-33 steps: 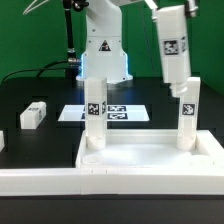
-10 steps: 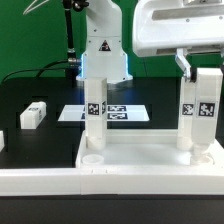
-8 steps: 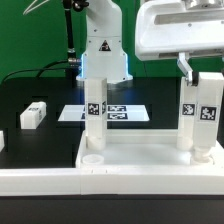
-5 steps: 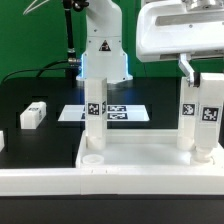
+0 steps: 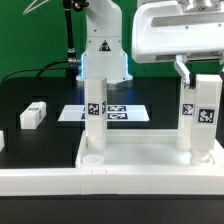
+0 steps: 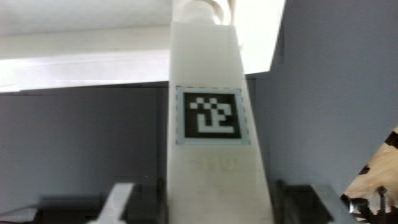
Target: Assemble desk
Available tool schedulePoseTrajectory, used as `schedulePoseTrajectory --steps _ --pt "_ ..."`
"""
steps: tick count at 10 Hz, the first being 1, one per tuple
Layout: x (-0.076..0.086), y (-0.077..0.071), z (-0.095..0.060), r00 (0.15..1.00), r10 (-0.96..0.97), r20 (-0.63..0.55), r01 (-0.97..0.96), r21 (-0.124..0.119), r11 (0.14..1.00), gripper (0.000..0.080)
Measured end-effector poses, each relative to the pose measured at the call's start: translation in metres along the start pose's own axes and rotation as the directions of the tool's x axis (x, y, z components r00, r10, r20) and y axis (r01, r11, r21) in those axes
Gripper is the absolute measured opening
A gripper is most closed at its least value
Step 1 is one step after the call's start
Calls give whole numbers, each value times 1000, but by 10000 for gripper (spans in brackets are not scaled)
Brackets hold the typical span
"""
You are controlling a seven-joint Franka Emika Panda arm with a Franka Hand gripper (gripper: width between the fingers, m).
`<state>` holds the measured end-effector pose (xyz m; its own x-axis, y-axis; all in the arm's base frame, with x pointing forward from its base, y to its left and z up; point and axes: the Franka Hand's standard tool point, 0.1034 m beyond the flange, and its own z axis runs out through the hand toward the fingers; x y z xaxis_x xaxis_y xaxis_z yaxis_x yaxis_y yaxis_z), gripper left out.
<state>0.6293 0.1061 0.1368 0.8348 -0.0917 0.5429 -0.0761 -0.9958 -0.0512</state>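
Note:
The desk panel, white with a raised rim, lies at the front. One white tagged leg stands upright at its far left corner. A second leg stands at the far right corner. My gripper is shut on a third leg and holds it upright just beside the second one, its foot low over the panel's right edge. In the wrist view this held leg fills the middle with its tag facing me, and the gripper has a finger on each side.
A loose white leg lies on the black table at the exterior view's left. Another white piece shows at the left edge. The marker board lies behind the panel, before the robot base. A white border rail runs along the front.
The gripper has come down from high above with the leg to beside the far right leg. Over the last second the leg drifted slightly toward the exterior view's left.

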Motion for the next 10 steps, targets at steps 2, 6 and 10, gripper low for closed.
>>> schedulePoseTrajectory --steps 2,6,10 --pt "-1 0 1 1000 -6 1 6 -1 1000 288" --pt "-7 -6 7 999 7 -47 -7 5 1000 288" --pt "-10 -3 5 996 43 -77 -42 5 999 288"
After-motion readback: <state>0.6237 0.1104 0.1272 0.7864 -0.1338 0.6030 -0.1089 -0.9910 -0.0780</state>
